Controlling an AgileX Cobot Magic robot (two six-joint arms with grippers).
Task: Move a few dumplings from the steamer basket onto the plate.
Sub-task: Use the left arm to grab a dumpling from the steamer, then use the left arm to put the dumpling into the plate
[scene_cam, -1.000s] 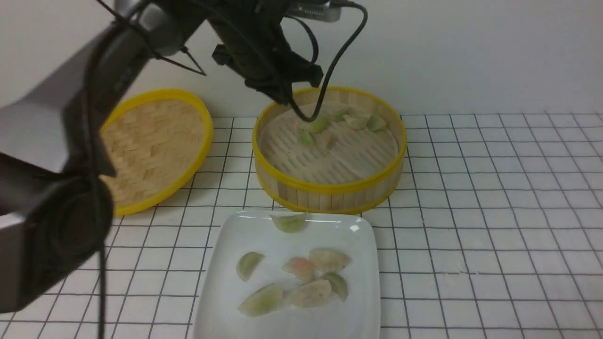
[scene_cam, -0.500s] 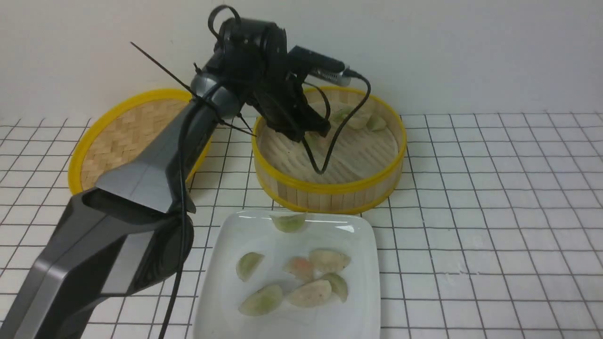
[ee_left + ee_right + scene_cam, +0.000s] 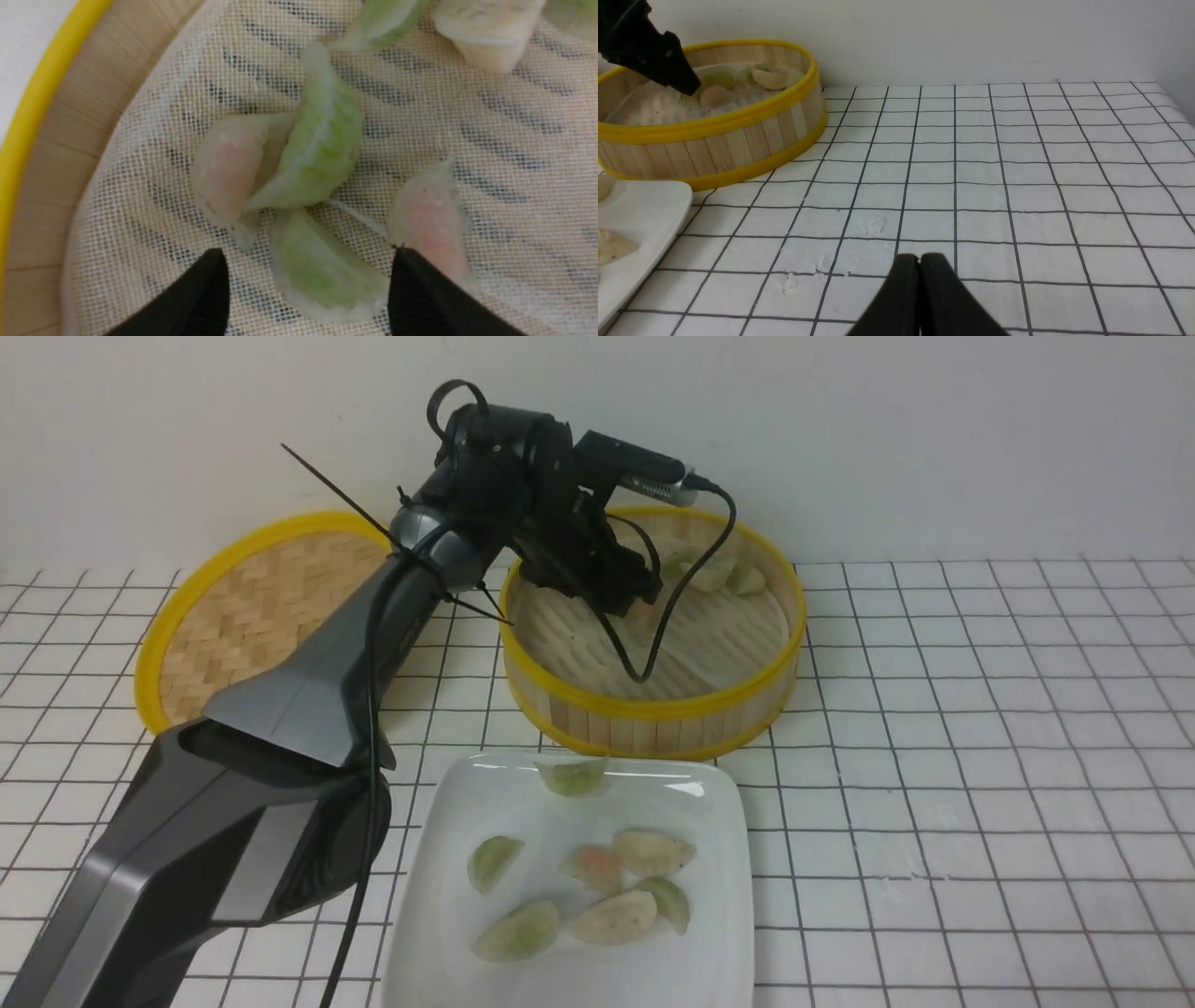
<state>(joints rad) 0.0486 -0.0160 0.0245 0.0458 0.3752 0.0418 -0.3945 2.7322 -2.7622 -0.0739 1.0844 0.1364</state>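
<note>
grey-and-black left arm (image 3: 308,705), looping black cable (image 3: 641,678), pointed black pincer fingers (image 3: 201,298)

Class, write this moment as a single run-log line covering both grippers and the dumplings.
phase: pre-grasp | left gripper: open, straddling green dumpling in steamer basket | right gripper: shut, holding nothing | plate: several dumplings

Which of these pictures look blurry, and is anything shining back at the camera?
Front view: white glare on the far edge of the plate, overall slightly soft. Left wrist view: dumplings close and fuzzy, left claw a dark blur. Right wrist view: grid cloth crisp, right claw out of focus.
</note>
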